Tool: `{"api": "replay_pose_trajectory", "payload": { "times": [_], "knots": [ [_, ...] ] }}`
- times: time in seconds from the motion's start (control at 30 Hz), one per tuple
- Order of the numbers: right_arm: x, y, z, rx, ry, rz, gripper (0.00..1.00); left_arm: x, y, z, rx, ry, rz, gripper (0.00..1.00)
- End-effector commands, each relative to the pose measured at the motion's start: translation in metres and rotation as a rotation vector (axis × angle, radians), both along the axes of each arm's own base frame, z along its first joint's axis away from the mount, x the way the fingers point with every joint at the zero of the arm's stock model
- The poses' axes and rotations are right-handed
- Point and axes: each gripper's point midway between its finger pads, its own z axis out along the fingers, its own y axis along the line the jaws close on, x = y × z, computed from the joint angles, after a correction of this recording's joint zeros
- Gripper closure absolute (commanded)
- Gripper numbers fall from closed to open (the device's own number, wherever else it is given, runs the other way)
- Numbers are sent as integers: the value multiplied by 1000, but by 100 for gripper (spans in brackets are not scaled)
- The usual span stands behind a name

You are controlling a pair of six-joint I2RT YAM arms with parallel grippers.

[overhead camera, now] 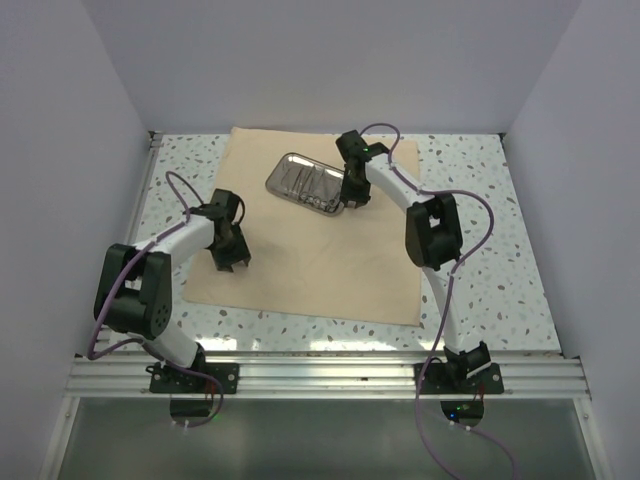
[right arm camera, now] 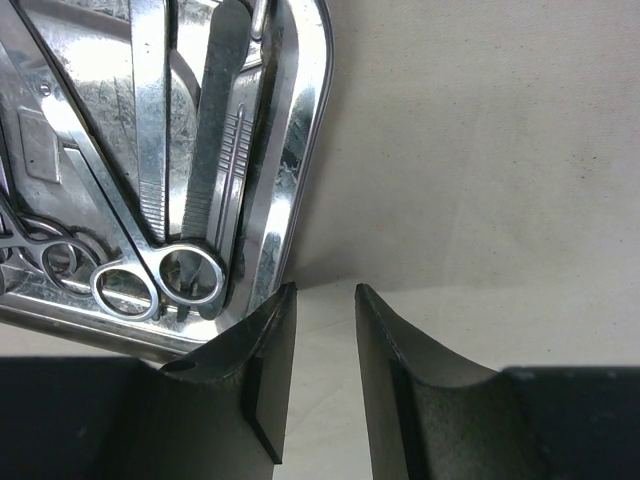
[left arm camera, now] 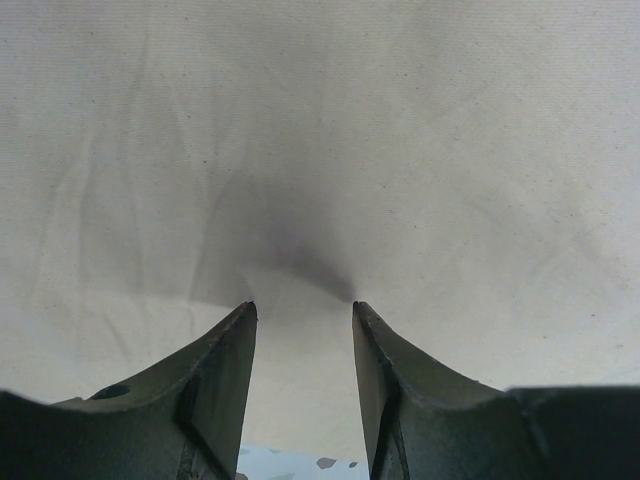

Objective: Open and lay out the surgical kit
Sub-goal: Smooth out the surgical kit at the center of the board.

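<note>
The tan cloth wrap (overhead camera: 310, 255) lies spread flat on the table. The shiny steel tray (overhead camera: 307, 183) sits on its far part and holds several thin metal instruments (right arm camera: 190, 180), scissors and tweezers among them. My right gripper (overhead camera: 353, 203) is open and empty, just off the tray's right rim (right arm camera: 300, 130), fingertips low over the cloth (right arm camera: 480, 150). My left gripper (overhead camera: 233, 263) is open and empty, low over the cloth's left part (left arm camera: 320, 150), touching nothing I can see.
The speckled tabletop (overhead camera: 480, 190) shows around the cloth. White walls close in the left, far and right sides. A metal rail (overhead camera: 320, 375) runs along the near edge by the arm bases.
</note>
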Motion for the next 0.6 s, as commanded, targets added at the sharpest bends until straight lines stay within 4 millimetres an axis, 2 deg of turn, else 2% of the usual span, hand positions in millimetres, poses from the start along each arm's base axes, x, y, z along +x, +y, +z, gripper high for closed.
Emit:
{"api": "replay_pose_trajectory", "payload": {
  "times": [0.0, 0.17, 0.27, 0.33, 0.43, 0.57],
  "knots": [
    [18, 16, 52, 97, -137, -36, 65, -2, 4, 9, 22, -18, -14, 53],
    [21, 19, 48, 112, -138, -58, 66, -4, 4, 9, 23, -16, -23, 53],
    [24, 19, 62, 132, -179, -75, 67, -6, 6, 8, 30, -10, -31, 53],
    [27, 16, 83, 146, -228, -92, 67, -7, 5, 9, 32, -10, -39, 53],
    [32, 15, 99, 149, -265, -109, 66, -6, 7, 10, 38, -12, -45, 53],
    [34, 20, 99, 168, -259, -121, 65, -3, 6, 10, 40, -9, -56, 53]
  ]
}}
